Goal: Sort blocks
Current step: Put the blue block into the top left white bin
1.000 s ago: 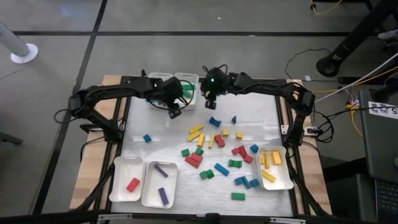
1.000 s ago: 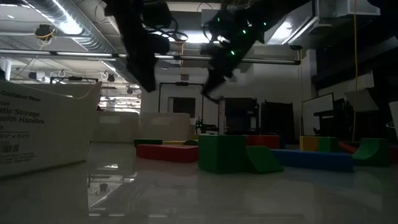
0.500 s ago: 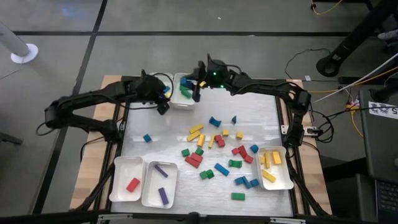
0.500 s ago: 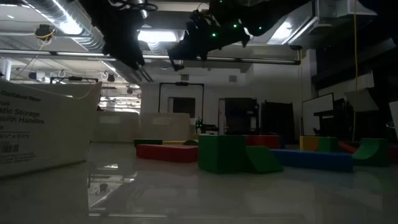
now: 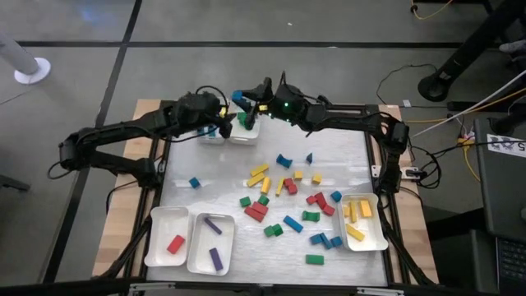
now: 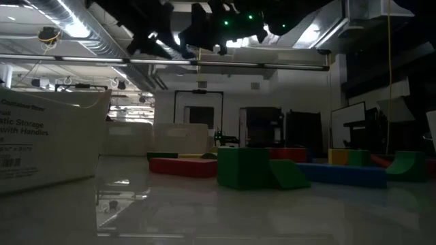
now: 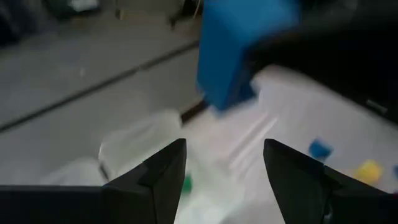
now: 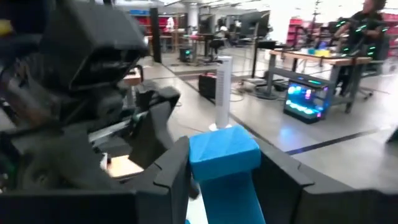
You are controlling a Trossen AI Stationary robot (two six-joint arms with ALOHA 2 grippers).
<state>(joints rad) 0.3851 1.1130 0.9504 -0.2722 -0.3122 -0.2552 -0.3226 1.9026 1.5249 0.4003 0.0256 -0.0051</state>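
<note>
Both arms reach to the table's far edge, grippers close together above the two white trays [image 5: 246,131] there. R gripper [image 5: 244,99], arm stretched leftward across the table, fingers clamped on a blue block [image 8: 224,158], held raised w/ the room behind it. L gripper [image 7: 224,165], arm bent in from the left side, fingers spread apart, nothing between them; the same blue block shows just ahead of it. Remaining blocks [image 5: 288,201] lie scattered mid-table; some sit in near-edge trays [image 5: 156,238].
</note>
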